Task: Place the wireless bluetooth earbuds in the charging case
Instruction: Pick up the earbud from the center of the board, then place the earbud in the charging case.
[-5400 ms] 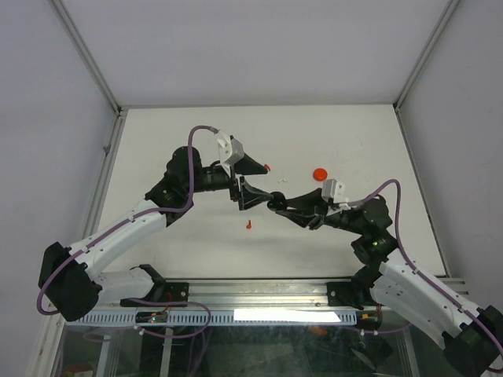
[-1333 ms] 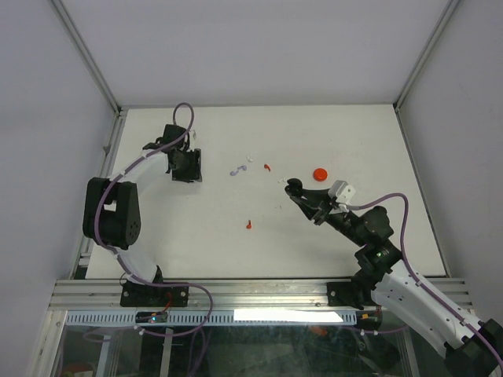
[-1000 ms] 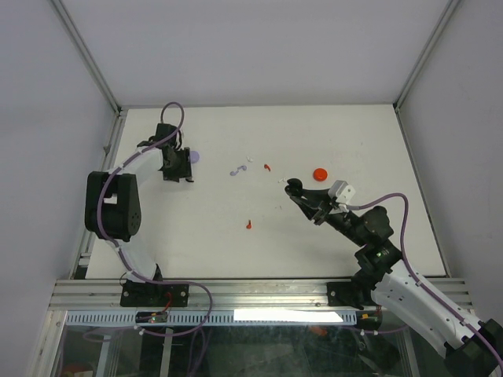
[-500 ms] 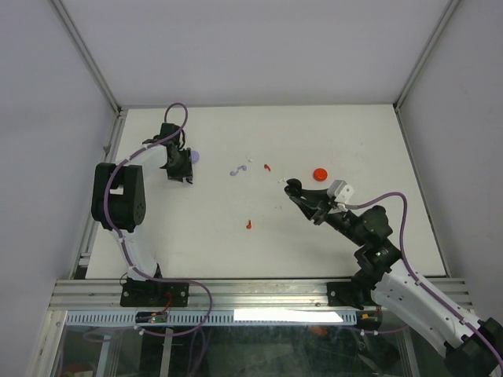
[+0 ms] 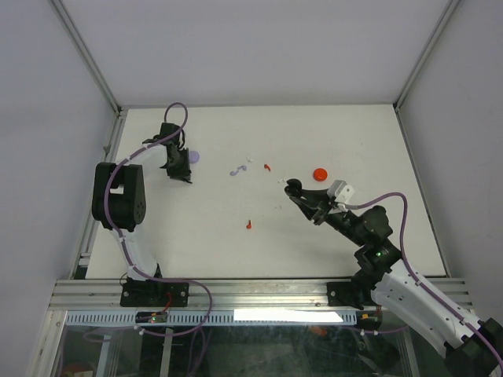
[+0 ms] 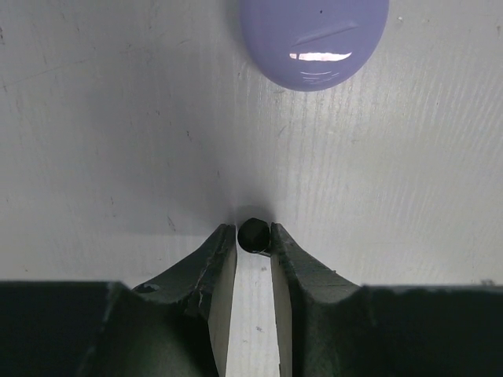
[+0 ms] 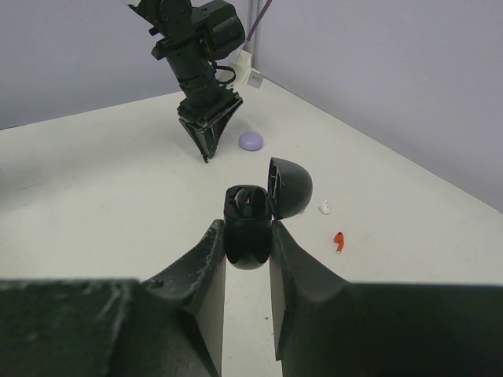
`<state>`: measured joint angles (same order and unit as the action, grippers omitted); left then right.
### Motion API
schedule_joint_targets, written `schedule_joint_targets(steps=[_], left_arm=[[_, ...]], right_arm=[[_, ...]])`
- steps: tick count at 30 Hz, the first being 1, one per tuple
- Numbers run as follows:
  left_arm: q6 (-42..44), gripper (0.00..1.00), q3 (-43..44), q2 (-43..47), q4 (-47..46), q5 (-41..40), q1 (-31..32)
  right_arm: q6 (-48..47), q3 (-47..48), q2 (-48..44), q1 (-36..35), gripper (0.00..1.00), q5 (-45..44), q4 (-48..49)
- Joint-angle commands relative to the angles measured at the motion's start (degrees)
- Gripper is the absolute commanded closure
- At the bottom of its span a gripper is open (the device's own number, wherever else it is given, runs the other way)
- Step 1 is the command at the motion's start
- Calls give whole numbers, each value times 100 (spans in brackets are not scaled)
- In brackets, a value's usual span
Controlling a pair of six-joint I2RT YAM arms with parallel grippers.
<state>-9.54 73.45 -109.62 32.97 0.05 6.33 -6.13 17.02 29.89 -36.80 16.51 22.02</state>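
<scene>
Black earbud [image 6: 254, 233] sits on the white table [image 5: 196, 228] in the upper left of the overhead frame, caught between the tips of the left gripper [image 6: 253, 243]. In the left wrist view the two fingers [image 6: 222, 259] stand only narrowly apart, their tips pressing on either side of the bud. A lavender case [image 6: 314, 39], closed and glossy, lies on the table just beyond the bud at the top edge of that view, apart from it.

At centre right of the overhead frame the right gripper [image 5: 293, 187] is clamped on a black charging case [image 7: 250, 224], held above the table with its lid [image 7: 289, 186] swung open to the right.

Across the middle of the table lie the other pieces:
- two lavender earbuds [image 5: 236, 170]
- a red earbud [image 5: 267, 167] near them
- a second red earbud [image 5: 249, 225] lower down
- a red case [image 5: 320, 173] to the right of the pair

A white earbud [image 7: 324, 208] shows just right of the held case in the right wrist view.
</scene>
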Motion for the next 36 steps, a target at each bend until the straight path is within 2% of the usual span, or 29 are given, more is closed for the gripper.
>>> schedule_joint_targets(steps=[1,6,15,22,36], left_arm=[[55,76,-106,56,-93,74,83],[89,80,-142,309,-79,61,180],[131,82,-326,1090,-76,-308,505],[95,83,-427,1816,-80,-648,1079],[74,84,-282,3169,-185,-1209,2293]], right_arm=[[7,21,-25,-21,100,-13,99],[-37,69,108,-22,100,176,39],[75,210,399,-29,100,488,167],[351,281,781,-56,100,618,580],[367,276,1536,-260,100,219,1836]])
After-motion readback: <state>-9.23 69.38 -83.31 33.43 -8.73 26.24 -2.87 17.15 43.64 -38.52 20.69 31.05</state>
